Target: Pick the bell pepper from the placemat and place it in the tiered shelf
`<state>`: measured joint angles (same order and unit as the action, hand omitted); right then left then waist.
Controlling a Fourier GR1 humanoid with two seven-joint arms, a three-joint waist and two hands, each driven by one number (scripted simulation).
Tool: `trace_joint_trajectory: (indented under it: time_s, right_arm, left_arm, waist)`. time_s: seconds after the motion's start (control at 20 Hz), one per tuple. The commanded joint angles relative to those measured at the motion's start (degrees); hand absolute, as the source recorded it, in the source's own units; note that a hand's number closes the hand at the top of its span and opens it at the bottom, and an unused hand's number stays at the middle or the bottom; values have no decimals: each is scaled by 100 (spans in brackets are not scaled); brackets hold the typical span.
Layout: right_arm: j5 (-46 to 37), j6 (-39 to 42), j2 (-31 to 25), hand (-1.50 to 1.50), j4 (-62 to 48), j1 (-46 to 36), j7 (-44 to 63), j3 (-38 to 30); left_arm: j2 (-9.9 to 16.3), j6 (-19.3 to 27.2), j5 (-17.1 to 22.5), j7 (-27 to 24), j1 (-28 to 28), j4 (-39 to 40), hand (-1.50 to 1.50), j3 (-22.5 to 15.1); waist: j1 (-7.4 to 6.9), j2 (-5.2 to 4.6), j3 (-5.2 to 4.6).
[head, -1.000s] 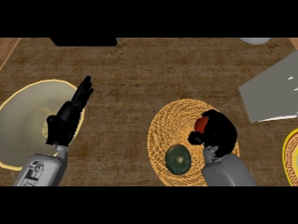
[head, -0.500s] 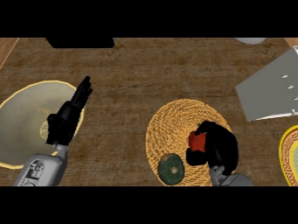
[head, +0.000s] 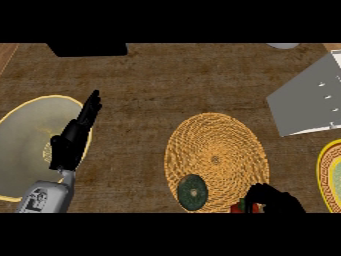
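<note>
I have the bell pepper in my right hand, down at the lower edge of the head view just off the near rim of the woven placemat. The fingers are curled round it, and only a sliver of red with a touch of green shows beside them, so I cannot say which way it sits in the grasp.

I judge it light, hollow and stiff-walled, with a waxy skin that may slip; holding it across the broad shoulders should be safer than pinching the tapered end (the stem is no handle).

The tiered shelf lies well apart, up at the right, its pale panels tilted toward me. Bare counter runs between mat and shelf, so that path looks open. The yellow-rimmed plate hugs the right edge below the shelf, and a dark green disc rests on the mat's near edge, well to the left of my right hand.

My left hand rests open, fingers straight, over the big pale plate at the left.
</note>
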<state>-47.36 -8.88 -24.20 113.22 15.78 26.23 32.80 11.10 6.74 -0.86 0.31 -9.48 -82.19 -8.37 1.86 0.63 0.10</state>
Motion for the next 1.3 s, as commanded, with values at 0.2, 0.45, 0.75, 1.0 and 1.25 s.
trace_joint_trajectory:
  time_s: [0.2,0.45,0.75,1.0,1.25]
  right_arm:
    - [1613,-931,-603,150,1897,1382,-1581,-748]
    - [1824,-1348,-854,150,3115,2659,-2005,-1168]
    - [2016,-1562,-966,150,3662,2934,-1703,-2323]
    - [2488,-1733,-820,150,3619,2383,-1394,-3097]
    - [2747,-1554,-1084,150,3783,2036,-760,-4119]
  left_arm:
    - [54,-9,-3,52,-62,36,0,135]
    - [20,-132,57,-177,10,306,0,197]
    - [67,-114,1,19,218,-229,0,126]
    - [-36,-47,-118,221,87,-179,0,11]
    - [-102,-16,-108,-167,306,-31,0,69]
  waist:
    - [10,-27,-2]
    - [92,-18,-8]
    - [-4,-17,-16]
    - [-18,-32,-17]
    - [-11,-36,-31]
